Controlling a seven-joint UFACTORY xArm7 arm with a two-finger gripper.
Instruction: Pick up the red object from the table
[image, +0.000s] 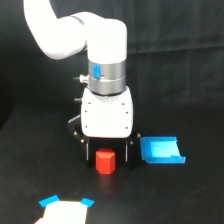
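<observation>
The pincer (106, 150) hangs low with its fingers spread either side of the red object (105, 161) on the black counter (190, 200). An off-centre squeeze could tip it toward the blue tray (161, 150).

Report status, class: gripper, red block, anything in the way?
Gripper open, fingers straddling red block. Block on table, not lifted. Blue tray beside, clear.

The red object (105, 161) between the gripper's (107, 151) black fingers was plain red-orange. The gripper's housing was white beneath a silver band with a blue mark. Beside it, on the exterior view's right, lay a bright blue tray (161, 150) on the matte black table (200, 90).
</observation>
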